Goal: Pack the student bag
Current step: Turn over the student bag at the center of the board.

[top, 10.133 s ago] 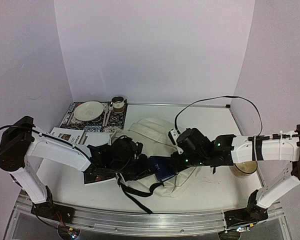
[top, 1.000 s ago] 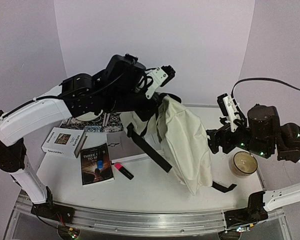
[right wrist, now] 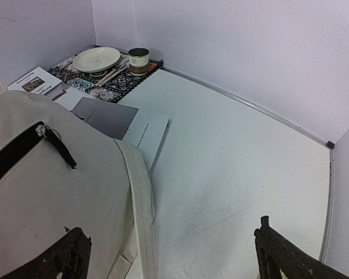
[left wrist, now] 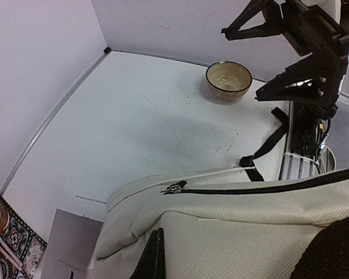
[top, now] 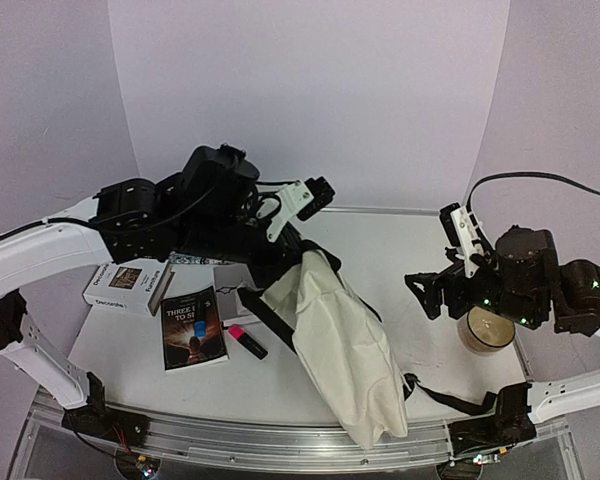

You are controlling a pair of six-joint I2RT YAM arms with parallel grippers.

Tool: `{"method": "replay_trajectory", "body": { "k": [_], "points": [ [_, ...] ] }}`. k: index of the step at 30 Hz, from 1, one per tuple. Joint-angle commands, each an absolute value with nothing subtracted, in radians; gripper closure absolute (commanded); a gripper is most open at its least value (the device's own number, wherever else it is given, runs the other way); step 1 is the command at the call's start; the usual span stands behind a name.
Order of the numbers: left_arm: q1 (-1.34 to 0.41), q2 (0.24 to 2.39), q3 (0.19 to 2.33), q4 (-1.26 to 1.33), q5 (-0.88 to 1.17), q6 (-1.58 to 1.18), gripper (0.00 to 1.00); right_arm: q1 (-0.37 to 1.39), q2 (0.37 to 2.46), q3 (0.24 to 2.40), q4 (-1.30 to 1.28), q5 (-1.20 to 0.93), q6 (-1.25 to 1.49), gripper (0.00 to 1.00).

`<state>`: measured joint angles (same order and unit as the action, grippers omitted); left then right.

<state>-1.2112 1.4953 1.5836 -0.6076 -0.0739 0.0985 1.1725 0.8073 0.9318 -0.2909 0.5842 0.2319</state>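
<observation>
The student bag (top: 345, 350) is a cream fabric backpack with black straps. It hangs slanted from my left gripper (top: 285, 262), which is shut on its top end, and its lower end reaches the table's front edge. In the left wrist view the student bag (left wrist: 250, 232) fills the bottom, its black zipper (left wrist: 279, 188) drawn closed; my own fingers show at the bottom edge. My right gripper (top: 430, 290) stands open to the right of the bag, apart from it. In the right wrist view, both fingertips (right wrist: 70, 256) flank bare table, with the student bag (right wrist: 52, 192) at left.
Two books (top: 130, 285) (top: 193, 325) and a pink highlighter (top: 247, 342) lie at left. A grey and white booklet (right wrist: 128, 125) lies behind the bag. A plate (right wrist: 96, 58) and cup (right wrist: 139, 60) sit on a patterned mat at the back left. A tan bowl (top: 490, 330) stands at right.
My left arm has lowered and swung the bag toward the front; its bottom now reaches the front edge. The right gripper stays open, shifted slightly.
</observation>
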Motion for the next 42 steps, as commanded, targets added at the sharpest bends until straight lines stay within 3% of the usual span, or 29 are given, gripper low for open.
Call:
{"method": "replay_trajectory", "body": {
  "k": [1,9,13,26,30,34,42],
  "points": [
    [-1.210,1.307,1.616,-0.519,-0.129,0.018,1.00,1.175,0.823,0.936,-0.275,0.606,0.224,0.02],
    [-1.210,1.414,1.729,-0.620,-0.209,0.045,1.00,1.175,0.867,0.947,-0.275,0.595,0.232,0.02],
    [-1.188,1.586,1.821,-0.655,-0.236,0.089,1.00,1.175,0.880,0.949,-0.275,0.598,0.253,0.02],
    [-0.954,2.180,2.342,-0.798,-0.023,0.148,0.96,1.175,0.886,0.936,-0.308,0.755,0.309,0.02],
    [-0.892,2.298,2.458,-0.796,0.035,0.129,0.80,1.175,0.881,0.942,-0.314,0.760,0.330,0.02],
    [-0.845,2.345,2.459,-0.755,0.054,0.078,0.50,1.175,0.931,0.941,-0.313,0.726,0.363,0.02],
    [-0.819,2.225,2.314,-0.632,0.026,0.009,0.28,1.149,1.173,0.991,-0.312,0.674,0.406,0.02]
  ]
}}
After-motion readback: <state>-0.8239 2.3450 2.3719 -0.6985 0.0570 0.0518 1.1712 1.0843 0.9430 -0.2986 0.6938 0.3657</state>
